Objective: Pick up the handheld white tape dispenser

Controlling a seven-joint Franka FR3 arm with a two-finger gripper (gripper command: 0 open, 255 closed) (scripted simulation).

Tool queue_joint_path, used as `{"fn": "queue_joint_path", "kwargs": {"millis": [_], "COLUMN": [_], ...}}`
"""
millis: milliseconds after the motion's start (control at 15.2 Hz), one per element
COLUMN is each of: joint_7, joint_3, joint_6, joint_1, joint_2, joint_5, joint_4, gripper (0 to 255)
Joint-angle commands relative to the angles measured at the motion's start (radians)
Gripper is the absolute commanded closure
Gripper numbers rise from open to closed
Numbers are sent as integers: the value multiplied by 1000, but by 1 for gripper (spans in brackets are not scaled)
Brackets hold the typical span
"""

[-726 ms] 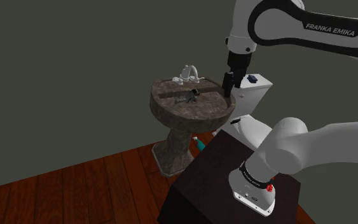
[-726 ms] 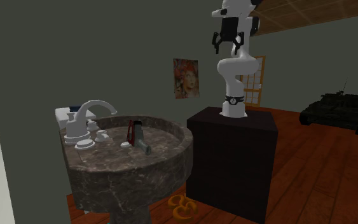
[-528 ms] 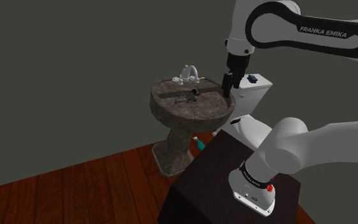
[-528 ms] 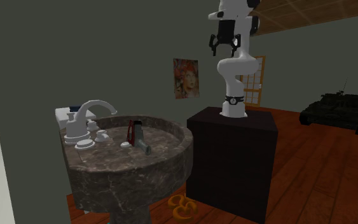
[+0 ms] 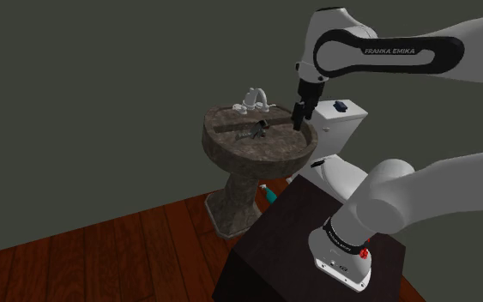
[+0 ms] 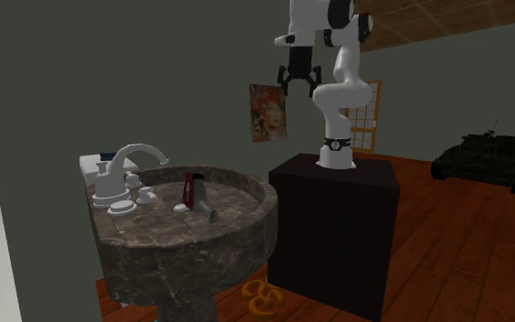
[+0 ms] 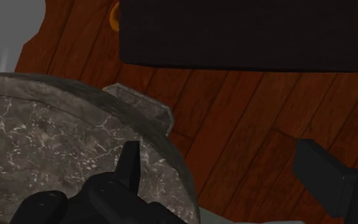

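Note:
The tape dispenser [image 6: 196, 194], dark red with a grey body, stands in the basin of a dark marble pedestal sink [image 6: 246, 215]. From the shoulder view it is a small dark shape [image 5: 259, 129] in the sink [image 5: 231, 153]. My gripper [image 5: 298, 120] hangs open over the sink's rim on the stand's side, apart from the dispenser. In the second exterior view the gripper [image 6: 298, 84] is high above the basin, fingers spread. The wrist view has the gripper [image 7: 228, 172] over the sink's rim [image 7: 56, 133] and wooden floor, with nothing between the fingers [image 7: 327, 175].
A white faucet [image 6: 123, 169] stands at the sink's back edge. A white toilet [image 5: 342, 120] is behind the sink. The dark stand [image 6: 337, 220] sits close beside the basin. On the wood floor lie a teal bottle [image 5: 268, 196] and an orange object [image 6: 262, 295].
The arm has swung the open gripper sideways toward the sink and a little lower. The dispenser has not moved.

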Motion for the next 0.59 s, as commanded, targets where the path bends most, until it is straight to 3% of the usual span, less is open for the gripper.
{"fn": "queue_joint_path", "kwargs": {"millis": [0,528], "joint_7": [-43,-221], "joint_3": [-40,-184], "joint_6": [64,305], "joint_1": [-8,-18], "joint_2": [59,326], "joint_5": [-16,-9], "joint_4": [12,92], "gripper": [0,0]}}
